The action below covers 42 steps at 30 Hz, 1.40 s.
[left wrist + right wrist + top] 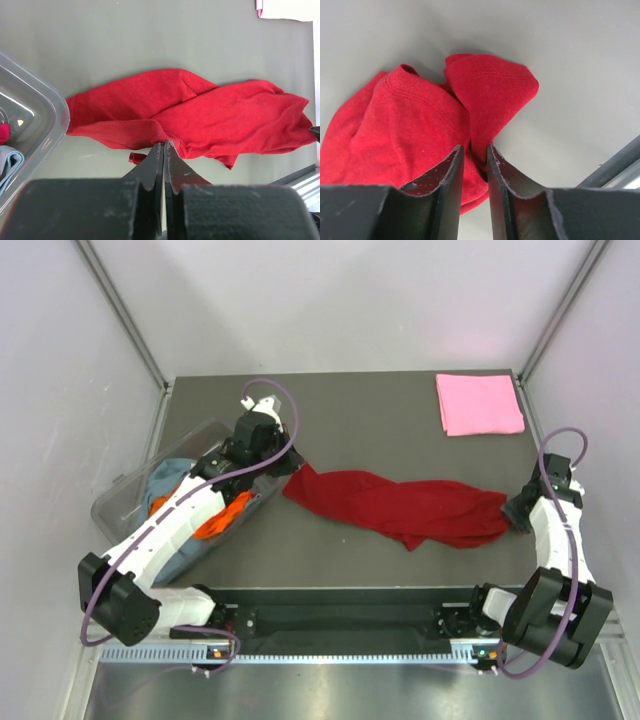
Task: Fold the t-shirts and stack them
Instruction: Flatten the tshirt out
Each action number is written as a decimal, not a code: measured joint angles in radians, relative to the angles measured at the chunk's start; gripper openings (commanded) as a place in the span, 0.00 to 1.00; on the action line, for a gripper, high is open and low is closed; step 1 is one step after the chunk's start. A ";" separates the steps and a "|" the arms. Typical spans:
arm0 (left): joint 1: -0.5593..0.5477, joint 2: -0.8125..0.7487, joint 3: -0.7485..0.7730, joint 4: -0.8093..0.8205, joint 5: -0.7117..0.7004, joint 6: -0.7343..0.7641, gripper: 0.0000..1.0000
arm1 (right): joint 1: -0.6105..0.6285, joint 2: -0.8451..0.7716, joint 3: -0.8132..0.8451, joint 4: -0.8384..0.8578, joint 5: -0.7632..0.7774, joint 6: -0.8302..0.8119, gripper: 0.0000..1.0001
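A dark red t-shirt (400,505) lies crumpled and stretched across the middle of the dark table. My left gripper (287,466) is at its left end, shut on a pinch of the shirt's edge (160,135); the fingertips (164,145) meet with cloth between them. At the shirt's right end sits my right gripper (515,512). In the right wrist view its jaws (474,149) stand a little apart, astride a fold of the red shirt (410,125). A light pink t-shirt (478,403) lies folded flat at the back right.
A clear plastic tub (118,502) lies tipped at the left under my left arm, holding orange (215,522) and grey-blue (170,475) shirts. Its rim (35,115) is just left of the red shirt. A metal rail (340,620) runs along the near edge.
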 measured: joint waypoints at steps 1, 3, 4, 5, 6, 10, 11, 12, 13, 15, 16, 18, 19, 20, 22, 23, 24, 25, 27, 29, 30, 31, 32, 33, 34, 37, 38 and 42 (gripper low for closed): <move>0.000 0.000 0.000 0.000 0.000 0.000 0.00 | 0.000 -0.003 0.000 -0.001 0.005 0.002 0.26; 0.000 0.000 0.000 0.000 0.000 0.000 0.00 | 0.000 -0.008 0.000 0.005 0.022 0.002 0.26; 0.000 0.000 0.000 0.001 0.000 0.000 0.00 | 0.000 -0.009 0.000 0.008 0.033 0.002 0.26; 0.000 0.000 0.000 0.002 0.000 0.000 0.00 | 0.000 -0.009 0.000 0.012 0.046 0.002 0.26; 0.000 0.000 0.000 0.005 0.001 0.000 0.00 | 0.000 -0.009 0.000 0.014 0.059 0.002 0.27; 0.000 0.006 0.009 0.012 0.001 0.001 0.00 | -0.002 -0.009 -0.001 0.027 0.105 0.004 0.28; 0.000 0.012 0.017 0.012 0.001 0.001 0.00 | -0.003 -0.009 -0.003 0.040 0.116 0.006 0.28; 0.000 0.021 0.029 0.012 0.000 0.002 0.00 | -0.005 -0.010 -0.007 0.052 0.125 0.006 0.27; 0.000 0.032 0.043 0.011 0.001 0.004 0.00 | -0.007 -0.010 -0.011 0.061 0.132 0.009 0.26; 0.000 0.048 0.065 0.010 0.000 0.006 0.00 | -0.009 -0.011 -0.020 0.075 0.142 0.011 0.26; 0.000 0.051 0.072 0.008 0.000 0.007 0.00 | -0.010 -0.011 -0.022 0.079 0.142 0.011 0.26; 0.000 0.053 0.079 0.003 -0.003 0.007 0.00 | -0.013 -0.011 -0.023 0.087 0.141 0.011 0.28; 0.000 0.053 0.080 -0.002 -0.005 0.007 0.00 | -0.014 -0.011 -0.026 0.092 0.142 0.013 0.29; 0.000 0.053 0.082 -0.002 -0.008 0.007 0.00 | -0.015 -0.011 -0.029 0.095 0.142 0.013 0.29; 0.000 0.053 0.082 -0.003 -0.011 0.007 0.00 | -0.021 -0.011 -0.043 0.102 0.142 0.014 0.32; 0.000 0.053 0.083 -0.003 -0.013 0.007 0.00 | -0.027 -0.011 -0.054 0.106 0.141 0.017 0.33; 0.000 0.053 0.084 -0.004 -0.016 0.007 0.00 | -0.035 -0.011 -0.063 0.109 0.140 0.019 0.34; 0.000 0.053 0.084 -0.004 -0.019 0.007 0.00 | -0.044 -0.011 -0.078 0.115 0.137 0.021 0.35; 0.000 0.053 0.086 -0.010 -0.025 0.007 0.00 | -0.057 -0.010 -0.095 0.120 0.132 0.026 0.35; 0.000 0.053 0.086 -0.011 -0.027 0.007 0.00 | -0.065 -0.008 -0.108 0.130 0.124 0.031 0.35; 0.000 0.053 0.086 -0.011 -0.029 0.007 0.00 | -0.066 -0.005 -0.114 0.141 0.121 0.032 0.30; 0.000 0.053 0.086 -0.012 -0.031 0.007 0.00 | -0.066 -0.002 -0.119 0.151 0.119 0.032 0.27; 0.000 0.053 0.086 -0.013 -0.031 0.007 0.00 | -0.066 0.005 -0.121 0.158 0.116 0.035 0.24; 0.000 0.053 0.086 -0.014 -0.032 0.007 0.00 | -0.066 0.012 -0.123 0.172 0.116 0.036 0.19; 0.000 0.053 0.087 -0.014 -0.034 0.007 0.00 | -0.066 0.018 -0.125 0.183 0.117 0.037 0.18; 0.000 0.054 0.089 -0.017 -0.038 0.007 0.00 | -0.066 0.030 -0.126 0.220 0.119 0.039 0.18; 0.000 0.054 0.091 -0.018 -0.039 0.007 0.00 | -0.066 0.032 -0.126 0.232 0.119 0.038 0.18; 0.000 0.061 0.107 -0.018 -0.047 0.007 0.00 | -0.066 0.037 -0.127 0.267 0.121 0.040 0.09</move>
